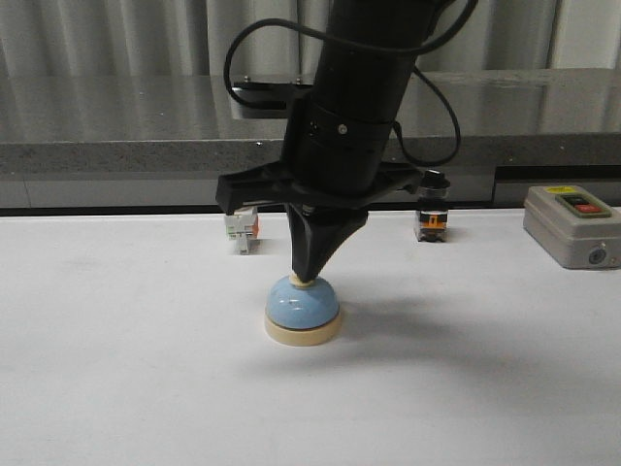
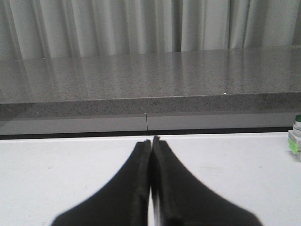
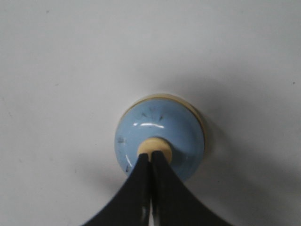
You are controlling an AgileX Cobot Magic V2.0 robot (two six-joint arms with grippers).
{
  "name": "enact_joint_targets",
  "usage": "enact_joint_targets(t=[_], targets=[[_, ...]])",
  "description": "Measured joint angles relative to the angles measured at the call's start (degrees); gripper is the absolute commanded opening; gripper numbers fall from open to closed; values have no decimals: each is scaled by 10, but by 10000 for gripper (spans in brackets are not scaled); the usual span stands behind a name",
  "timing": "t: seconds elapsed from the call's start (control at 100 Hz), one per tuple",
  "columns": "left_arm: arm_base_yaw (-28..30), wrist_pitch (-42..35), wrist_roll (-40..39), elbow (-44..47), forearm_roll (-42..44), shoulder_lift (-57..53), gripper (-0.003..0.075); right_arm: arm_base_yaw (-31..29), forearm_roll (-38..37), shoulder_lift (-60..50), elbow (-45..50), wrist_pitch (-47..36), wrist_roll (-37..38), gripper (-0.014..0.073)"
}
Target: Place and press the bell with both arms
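Note:
The light-blue dome bell point(image 1: 303, 308) with cream base stands upright on the white table, a little left of centre. It also shows in the right wrist view point(image 3: 160, 134). My right gripper point(image 1: 305, 279) points straight down, shut, with its tips touching the cream button point(image 3: 154, 146) on top of the bell. It holds nothing. My left gripper point(image 2: 152, 140) is shut and empty, well above the white table, facing the grey ledge. The left arm does not show in the front view.
A grey box with red button point(image 1: 574, 225) stands at the right edge. A small white switch with green and orange parts point(image 1: 242, 229) and a black-and-orange switch point(image 1: 431, 219) stand near the back edge. A green-capped white switch point(image 2: 296, 139) shows in the left wrist view. A grey ledge point(image 1: 116, 146) runs behind.

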Motion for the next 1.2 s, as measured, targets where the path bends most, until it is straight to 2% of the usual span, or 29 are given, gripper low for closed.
enact_joint_targets(t=[0.24, 0.48, 0.71, 0.99, 1.2], targets=[[0, 0, 0, 0, 0, 0, -20, -8, 0, -62, -7, 11, 0, -60], [0, 0, 0, 0, 0, 0, -19, -63, -26, -165, 27, 14, 0, -60], [0, 0, 0, 0, 0, 0, -20, -146, -38, -298, 153, -26, 0, -60], [0, 0, 0, 0, 0, 0, -20, -263, -45, -513, 335, -93, 0, -60], [0, 0, 0, 0, 0, 0, -20, -310, -45, -679, 442, -108, 0, -60]])
